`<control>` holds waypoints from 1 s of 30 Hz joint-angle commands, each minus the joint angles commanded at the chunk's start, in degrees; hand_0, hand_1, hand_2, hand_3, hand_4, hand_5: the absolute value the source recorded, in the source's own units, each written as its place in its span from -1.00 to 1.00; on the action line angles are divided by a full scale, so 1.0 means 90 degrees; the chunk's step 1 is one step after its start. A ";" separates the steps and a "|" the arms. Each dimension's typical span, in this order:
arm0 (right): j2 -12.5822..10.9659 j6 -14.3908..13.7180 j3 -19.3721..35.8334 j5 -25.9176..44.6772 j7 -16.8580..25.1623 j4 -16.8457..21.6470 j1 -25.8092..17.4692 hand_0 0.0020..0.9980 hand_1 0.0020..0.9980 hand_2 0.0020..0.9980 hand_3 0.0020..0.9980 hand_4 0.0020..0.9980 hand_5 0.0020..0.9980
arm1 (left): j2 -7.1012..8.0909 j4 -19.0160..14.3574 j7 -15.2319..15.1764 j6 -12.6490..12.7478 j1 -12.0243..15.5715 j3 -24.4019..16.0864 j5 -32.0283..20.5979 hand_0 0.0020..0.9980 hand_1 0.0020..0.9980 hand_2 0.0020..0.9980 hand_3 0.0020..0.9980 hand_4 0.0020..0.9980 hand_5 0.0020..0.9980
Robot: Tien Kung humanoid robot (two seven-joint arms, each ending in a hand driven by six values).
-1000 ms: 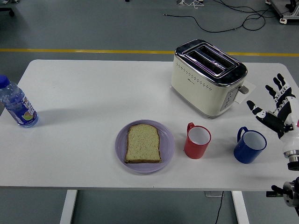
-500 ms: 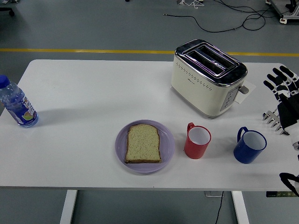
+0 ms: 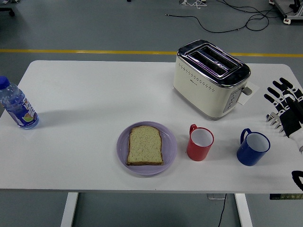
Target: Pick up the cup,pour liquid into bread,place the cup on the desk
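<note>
key relation: blue cup point(image 3: 253, 148) lies left of and nearer the counter's front edge than the right hand point(image 3: 283, 108); hand is apart from it, no contact
nearer arm: right only; left arm not in view
right hand: released, fingers point(image 3: 273, 98) spread, holding nothing, hovering at the counter's right edge
blue cup: upright on the counter point(image 3: 85, 94), open mouth up, handle on its upper-left side, turned away from the hand
red cup point(image 3: 200, 143): upright, left of the blue cup, well apart from it, handle also upper-left; farther from the hand
which cup: task says only "cup"; blue is closer to the hand, so my guess is blue, but can't be sure
bread point(image 3: 145, 145): one slice flat on a purple plate point(image 3: 170, 150), left of the blue cup with the red cup in between; plate just beside the red cup
toaster point(image 3: 210, 78): behind the blue cup toward the far side, slots empty
bottle point(image 3: 17, 107): far left of the blue cup, at the counter's left edge
step: approach, nothing lifted yet; pour and set-down still to do
next move needs: hand travels left and toward the front edge, wraps the cup body from its right side since the handle faces away
risk: pour path to the bread passes over the red cup; could clip it
</note>
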 joint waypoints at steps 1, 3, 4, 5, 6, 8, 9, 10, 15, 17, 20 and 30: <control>-0.0001 0.0004 0.0006 -0.0011 -0.0007 -0.0007 0.0000 0.44 0.28 0.37 0.24 0.12 -0.54 | 0.0000 0.0000 0.0000 0.0000 -0.0001 -0.0002 -0.0001 0.29 0.32 0.35 0.04 -0.51 0.71; 0.0002 0.0006 0.0021 -0.0040 -0.0026 -0.0027 0.0005 0.44 0.28 0.37 0.24 0.12 -0.54 | 0.0000 0.0001 0.0000 0.0001 -0.0003 -0.0003 -0.0001 0.29 0.32 0.35 0.04 -0.51 0.71; 0.0005 0.0007 0.0022 -0.0044 -0.0018 -0.0037 0.0007 0.44 0.28 0.37 0.24 0.12 -0.54 | 0.0000 0.0000 0.0000 0.0002 -0.0004 -0.0005 0.0002 0.29 0.32 0.35 0.04 -0.51 0.71; 0.0008 0.0005 0.0019 -0.0044 0.0010 -0.0051 0.0008 0.44 0.28 0.37 0.24 0.12 -0.54 | 0.0000 0.0000 0.0000 0.0002 -0.0005 -0.0007 0.0003 0.29 0.32 0.35 0.04 -0.51 0.71; 0.0012 0.0002 0.0016 -0.0041 0.0040 -0.0063 0.0008 0.44 0.28 0.37 0.24 0.12 -0.54 | 0.0000 -0.0001 0.0000 0.0002 -0.0005 -0.0008 0.0001 0.29 0.32 0.35 0.04 -0.51 0.71; 0.0018 0.0011 0.0010 -0.0042 0.0087 -0.0088 0.0011 0.43 0.27 0.36 0.25 0.13 -0.55 | 0.0000 -0.0001 0.0001 0.0001 -0.0006 -0.0011 0.0002 0.29 0.32 0.35 0.03 -0.52 0.69; 0.0022 0.0030 0.0005 -0.0053 0.0112 -0.0109 0.0012 0.43 0.27 0.36 0.25 0.13 -0.55 | 0.0000 -0.0001 0.0001 0.0001 -0.0006 -0.0011 0.0003 0.29 0.32 0.35 0.03 -0.52 0.69; 0.0025 0.0044 0.0003 -0.0062 0.0126 -0.0121 0.0012 0.43 0.27 0.36 0.25 0.13 -0.55 | 0.0000 -0.0001 0.0001 0.0001 -0.0006 -0.0010 0.0004 0.29 0.32 0.35 0.03 -0.52 0.69; 0.0034 0.0097 0.0021 -0.0416 0.0147 -0.0209 0.0007 0.42 0.27 0.36 0.25 0.13 -0.56 | 0.0000 -0.0003 0.0001 -0.0001 -0.0006 -0.0010 0.0004 0.29 0.32 0.35 0.04 -0.52 0.70; 0.0033 0.0098 0.0029 -0.0525 0.0132 -0.0241 0.0004 0.42 0.27 0.36 0.25 0.13 -0.56 | 0.0000 -0.0003 0.0001 -0.0002 -0.0006 -0.0013 0.0006 0.29 0.32 0.35 0.04 -0.52 0.70; 0.0041 0.0090 0.0038 -0.0530 0.0134 -0.0272 0.0005 0.42 0.27 0.36 0.24 0.13 -0.56 | 0.0000 -0.0003 0.0001 -0.0002 -0.0007 -0.0013 0.0002 0.29 0.32 0.35 0.04 -0.51 0.70; 0.0050 0.0090 0.0042 -0.0482 0.0157 -0.0307 0.0002 0.42 0.27 0.36 0.24 0.13 -0.56 | 0.0000 0.0003 0.0002 0.0002 0.0010 0.0004 -0.0001 0.29 0.32 0.35 0.03 -0.52 0.69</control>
